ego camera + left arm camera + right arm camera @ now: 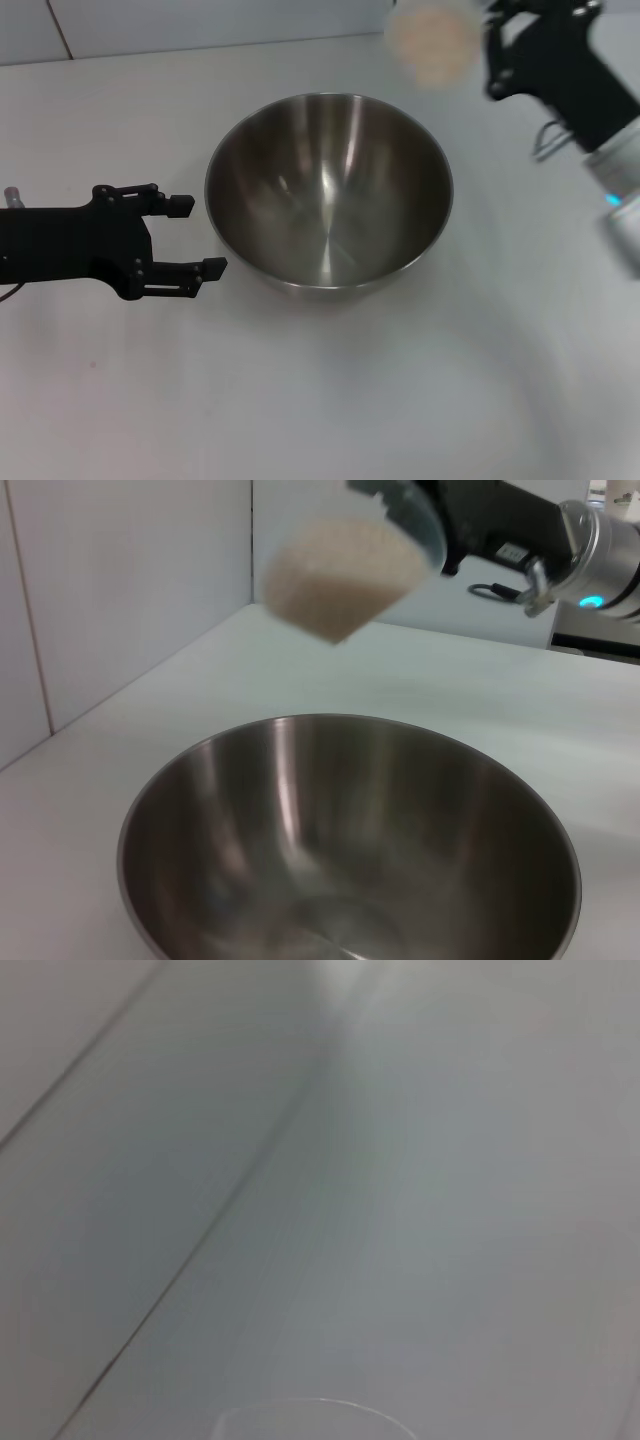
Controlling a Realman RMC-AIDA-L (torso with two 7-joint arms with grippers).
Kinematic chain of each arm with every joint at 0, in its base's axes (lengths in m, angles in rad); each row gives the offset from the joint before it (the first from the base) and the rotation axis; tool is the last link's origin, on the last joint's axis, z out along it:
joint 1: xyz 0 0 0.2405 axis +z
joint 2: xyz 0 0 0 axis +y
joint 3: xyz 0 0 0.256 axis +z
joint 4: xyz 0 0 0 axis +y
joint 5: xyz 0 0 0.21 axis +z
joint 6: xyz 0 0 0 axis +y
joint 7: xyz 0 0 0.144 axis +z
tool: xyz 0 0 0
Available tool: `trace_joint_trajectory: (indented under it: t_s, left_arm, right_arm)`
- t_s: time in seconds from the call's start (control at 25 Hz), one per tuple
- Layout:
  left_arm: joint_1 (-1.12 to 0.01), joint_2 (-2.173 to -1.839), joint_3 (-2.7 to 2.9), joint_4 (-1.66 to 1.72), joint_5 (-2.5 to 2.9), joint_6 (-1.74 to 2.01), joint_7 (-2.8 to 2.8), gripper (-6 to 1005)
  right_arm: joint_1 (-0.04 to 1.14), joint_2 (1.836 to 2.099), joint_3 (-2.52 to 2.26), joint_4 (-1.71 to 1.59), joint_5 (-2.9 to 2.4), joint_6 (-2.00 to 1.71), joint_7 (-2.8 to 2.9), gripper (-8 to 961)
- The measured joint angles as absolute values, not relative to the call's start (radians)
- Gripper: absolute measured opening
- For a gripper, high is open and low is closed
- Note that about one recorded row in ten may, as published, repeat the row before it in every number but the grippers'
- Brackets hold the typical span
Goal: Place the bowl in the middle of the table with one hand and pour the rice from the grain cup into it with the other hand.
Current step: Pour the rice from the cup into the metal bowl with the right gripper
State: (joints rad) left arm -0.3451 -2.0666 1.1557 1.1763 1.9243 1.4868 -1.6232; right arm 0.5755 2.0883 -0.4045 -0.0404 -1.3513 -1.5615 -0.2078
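The steel bowl (328, 190) stands empty on the white table (320, 400), near its middle; it also shows in the left wrist view (350, 840). My left gripper (197, 237) is open just left of the bowl's rim, not touching it. My right gripper (497, 50) at the far right holds a clear grain cup (433, 40) full of rice (335, 575), lifted above and behind the bowl and tilted. No rice lies in the bowl. The right wrist view shows only the cup's rim (310, 1410) and a wall.
A white panelled wall (120, 590) runs behind the table's far edge (200, 45). The right arm's silver wrist with a blue light (590, 575) reaches in from the far right.
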Motion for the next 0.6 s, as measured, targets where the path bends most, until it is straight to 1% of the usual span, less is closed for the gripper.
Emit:
trace_joint_trajectory:
  t_s: [0.08,0.12,0.28,0.32,0.36,0.48,0.6]
  left_arm:
    - [-0.348,-2.066,1.156,1.178,1.925,1.489,-1.627,844]
    - [-0.348,-2.066,1.156,1.178,1.925,1.489,-1.627,844]
    - [-0.356,-2.066,1.155,1.178,1.925,1.489,-1.632,844]
    - [-0.358,-2.066,1.156,1.178,1.925,1.489,-1.633,844]
    - [-0.359,-2.066,1.156,1.177,1.925,1.489,-1.633,844]
    - [-0.361,-2.066,1.158,1.177,1.925,1.487,-1.633,844]
    - [-0.362,-2.066,1.158,1.176,1.925,1.486,-1.634,844]
  right_arm:
    - [0.621,2.089,-0.406,0.104,-1.351,-1.547,-0.624,12]
    - [0.621,2.089,-0.406,0.104,-1.351,-1.547,-0.624,12]
    - [0.657,2.09,-0.396,0.252,-1.383,-1.516,-1.188,12]
    - [0.657,2.09,-0.396,0.252,-1.383,-1.516,-1.188,12]
    - [0.657,2.091,-0.392,0.277,-1.399,-1.504,-1.34,13]
    - [0.656,2.092,-0.397,0.295,-1.406,-1.501,-1.493,13]
    - [0.65,2.092,-0.398,0.296,-1.42,-1.5,-1.569,13]
